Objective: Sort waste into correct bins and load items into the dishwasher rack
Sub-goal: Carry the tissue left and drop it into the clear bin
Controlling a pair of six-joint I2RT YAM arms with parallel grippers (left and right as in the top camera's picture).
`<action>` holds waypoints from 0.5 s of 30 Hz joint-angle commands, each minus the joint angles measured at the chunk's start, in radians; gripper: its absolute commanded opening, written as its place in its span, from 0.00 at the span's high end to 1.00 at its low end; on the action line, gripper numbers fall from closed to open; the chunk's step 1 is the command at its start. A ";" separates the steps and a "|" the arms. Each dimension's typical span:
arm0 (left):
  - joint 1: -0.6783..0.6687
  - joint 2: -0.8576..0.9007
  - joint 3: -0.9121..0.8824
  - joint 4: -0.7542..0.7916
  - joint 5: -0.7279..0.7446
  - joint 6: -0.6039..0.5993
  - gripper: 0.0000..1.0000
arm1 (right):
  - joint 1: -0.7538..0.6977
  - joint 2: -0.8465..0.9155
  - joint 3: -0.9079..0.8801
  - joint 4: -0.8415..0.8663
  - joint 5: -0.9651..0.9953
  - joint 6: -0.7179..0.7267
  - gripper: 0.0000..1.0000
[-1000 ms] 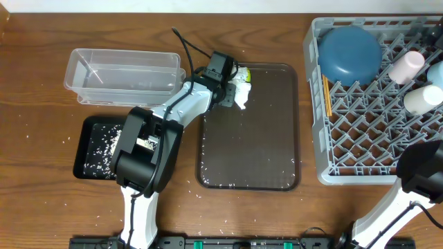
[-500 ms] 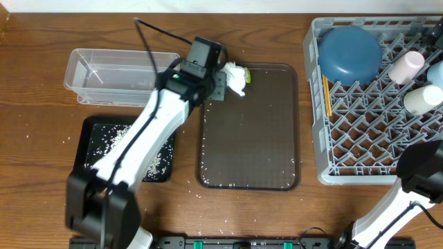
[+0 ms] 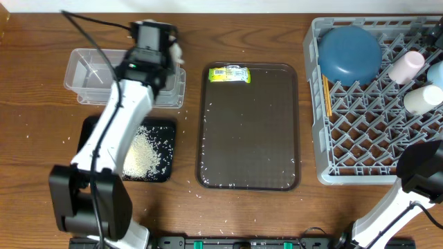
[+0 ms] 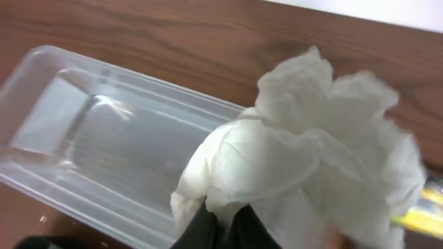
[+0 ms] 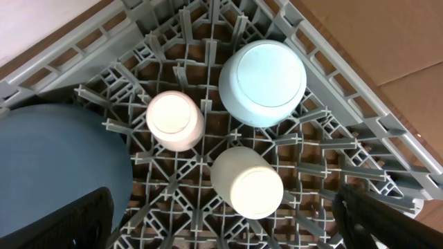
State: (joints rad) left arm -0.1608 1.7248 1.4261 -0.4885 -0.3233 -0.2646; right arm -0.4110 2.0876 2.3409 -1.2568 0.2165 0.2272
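Observation:
My left gripper (image 3: 158, 52) is shut on the crumpled white napkin (image 4: 304, 152) and holds it above the right end of the clear tub (image 3: 97, 72). The tub also shows below the napkin in the left wrist view (image 4: 83, 131). The yellow-green wrapper (image 3: 229, 74) lies at the far edge of the brown tray (image 3: 249, 138). Rice (image 3: 144, 153) lies in the black tray (image 3: 97, 131). The grey rack (image 3: 367, 138) holds the dark-blue bowl (image 3: 349, 50), chopsticks (image 3: 326, 93), and the pink (image 5: 174, 120), light-blue (image 5: 263, 81) and white (image 5: 248, 181) cups. My right gripper (image 5: 221, 207) is open above the cups.
Loose rice grains are scattered on the brown tray, on the wood table around it and near the front edge. My right arm's base (image 3: 422, 173) stands at the front right, beside the rack.
My left gripper lifted the napkin off the brown tray's far left corner and carried it left to over the clear tub. The wrapper now lies uncovered on the tray.

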 commanded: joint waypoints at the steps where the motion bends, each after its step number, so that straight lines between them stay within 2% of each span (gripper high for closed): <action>1: 0.065 0.050 0.000 0.014 -0.037 -0.010 0.62 | -0.014 0.005 -0.001 0.000 0.003 0.004 0.01; 3: 0.090 0.061 0.000 0.011 -0.037 -0.010 0.41 | -0.014 0.005 -0.001 0.000 0.003 0.004 0.01; 4: 0.100 0.061 0.000 0.008 -0.037 -0.010 0.39 | -0.014 0.005 -0.001 0.000 0.003 0.004 0.01; 11: 0.104 0.049 0.000 -0.013 0.011 -0.010 0.37 | -0.014 0.005 -0.001 0.000 0.003 0.004 0.01; 13: 0.097 0.043 0.000 -0.024 0.098 -0.010 0.37 | -0.014 0.005 -0.001 0.000 0.003 0.004 0.01; 15: 0.086 0.041 0.000 -0.025 0.266 -0.009 0.37 | -0.014 0.005 -0.001 0.000 0.003 0.004 0.01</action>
State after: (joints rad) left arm -0.0586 1.7863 1.4254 -0.5087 -0.2546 -0.2710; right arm -0.4110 2.0876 2.3409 -1.2568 0.2169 0.2272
